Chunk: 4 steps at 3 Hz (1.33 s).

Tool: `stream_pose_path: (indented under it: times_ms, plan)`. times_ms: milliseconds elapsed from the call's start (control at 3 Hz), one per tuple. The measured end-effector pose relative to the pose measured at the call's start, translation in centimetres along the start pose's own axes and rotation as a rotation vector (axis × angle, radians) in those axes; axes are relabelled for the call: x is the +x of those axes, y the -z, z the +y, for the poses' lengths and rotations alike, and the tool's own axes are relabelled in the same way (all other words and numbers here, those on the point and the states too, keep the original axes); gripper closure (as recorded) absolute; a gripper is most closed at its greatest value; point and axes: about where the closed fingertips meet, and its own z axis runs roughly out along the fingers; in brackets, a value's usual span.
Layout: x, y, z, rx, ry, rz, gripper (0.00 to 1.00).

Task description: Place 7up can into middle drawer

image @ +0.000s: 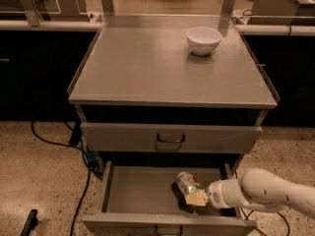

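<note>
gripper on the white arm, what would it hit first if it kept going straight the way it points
The gripper, shut on the dented silvery 7up can, points across the grey metal middle drawer. Past the can, the way looks free until the drawer's floor, though depth is unclear.

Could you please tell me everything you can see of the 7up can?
The 7up can is a small silvery can with green and red marks, and it looks like thin metal. It is tilted, top up and to the left, over the right part of the open middle drawer, and casts a shadow on the drawer floor. The gripper, reaching in from the right, is shut on its lower end. Whether the can touches the drawer floor cannot be told.
</note>
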Motion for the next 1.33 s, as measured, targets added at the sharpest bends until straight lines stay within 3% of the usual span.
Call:
stream_pose_path:
  times_ms: [667, 1000, 1333]
  plan:
    - [0.9, -4.9, -1.1, -0.052, 0.005, 0.108, 1.0]
    - [0.9, -5.1, -1.1, -0.056, 0.005, 0.113, 0.83]
    - [0.9, -5.1, -1.1, -0.056, 0.005, 0.113, 0.6]
